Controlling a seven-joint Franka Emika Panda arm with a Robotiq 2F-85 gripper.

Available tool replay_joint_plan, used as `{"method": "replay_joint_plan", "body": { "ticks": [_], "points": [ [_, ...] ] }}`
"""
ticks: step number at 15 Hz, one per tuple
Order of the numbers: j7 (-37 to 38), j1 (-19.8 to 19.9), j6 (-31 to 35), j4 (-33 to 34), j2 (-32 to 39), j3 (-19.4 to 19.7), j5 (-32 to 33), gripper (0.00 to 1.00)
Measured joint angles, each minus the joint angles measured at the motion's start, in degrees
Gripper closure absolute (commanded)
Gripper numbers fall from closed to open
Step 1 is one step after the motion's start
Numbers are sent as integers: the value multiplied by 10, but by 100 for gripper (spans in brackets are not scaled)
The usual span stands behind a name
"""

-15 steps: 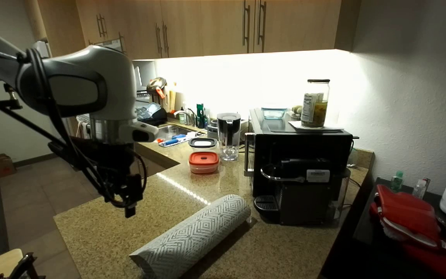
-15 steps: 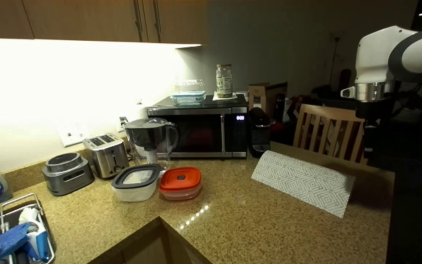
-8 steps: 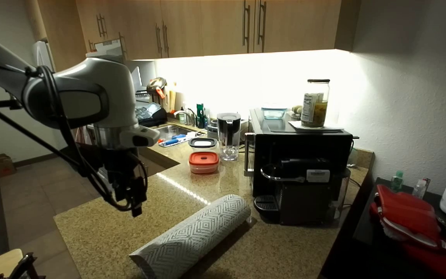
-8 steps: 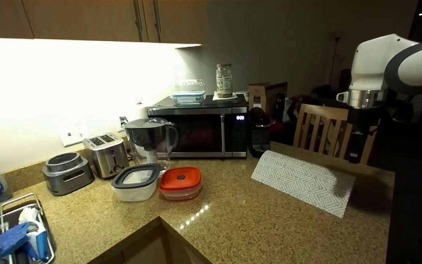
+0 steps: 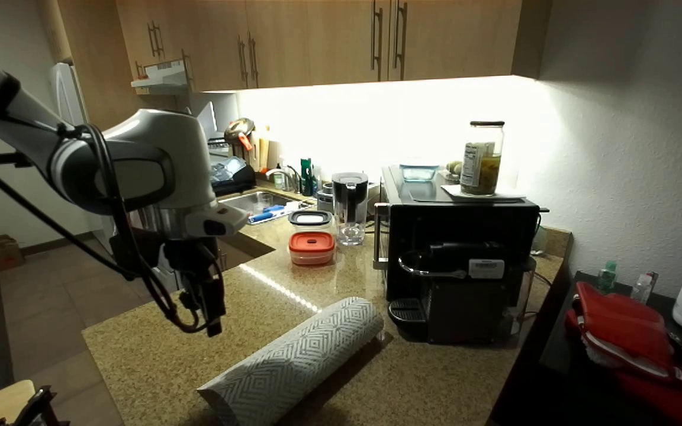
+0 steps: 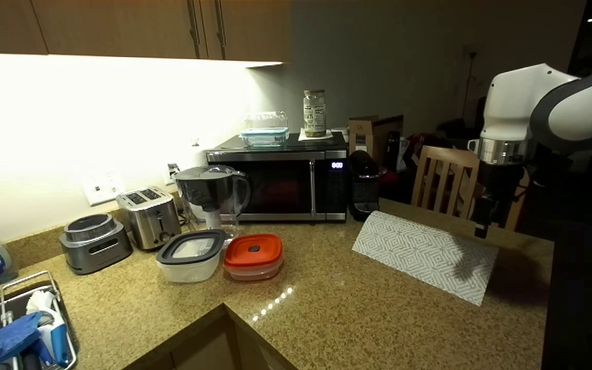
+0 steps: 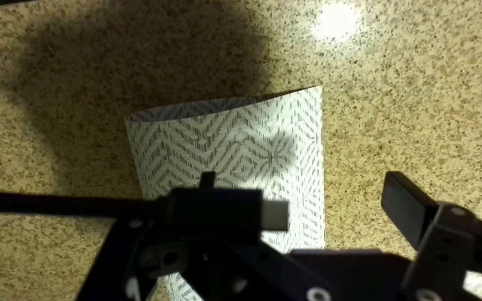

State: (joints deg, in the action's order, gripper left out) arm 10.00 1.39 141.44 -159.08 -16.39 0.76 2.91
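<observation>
mat (image 6: 422,254) on counter (image 6: 357,316) | dish (image 6: 265,137) on microwave (image 6: 280,186) | jar (image 6: 314,115) beside dish

In an exterior view I note cabinets (image 5: 317,41) at twelve o'clock, bright-lit wall (image 5: 317,133) beneath, tiled floor (image 5: 51,319) at eight.

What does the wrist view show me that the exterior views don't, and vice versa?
Only the wrist view clearly shows the gripper with its jaws standing open. Only the exterior views show the red-lidded container, the microwave, the jar and the water pitcher. Both show the gripper itself, the patterned mat and the speckled countertop.
</observation>
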Motion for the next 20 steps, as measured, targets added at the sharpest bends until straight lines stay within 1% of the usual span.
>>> {"method": "replay_joint_plan", "body": {
  "ticks": [5, 12, 16, 20],
  "points": [
    [61, 1, 22, 0, 27, -7, 0, 0],
    [113, 11, 60, 1, 74, -12, 7, 0],
    [146, 17, 85, 1, 95, -12, 33, 0],
    [187, 22, 108, 1, 109, -12, 75, 0]
  ]
}}
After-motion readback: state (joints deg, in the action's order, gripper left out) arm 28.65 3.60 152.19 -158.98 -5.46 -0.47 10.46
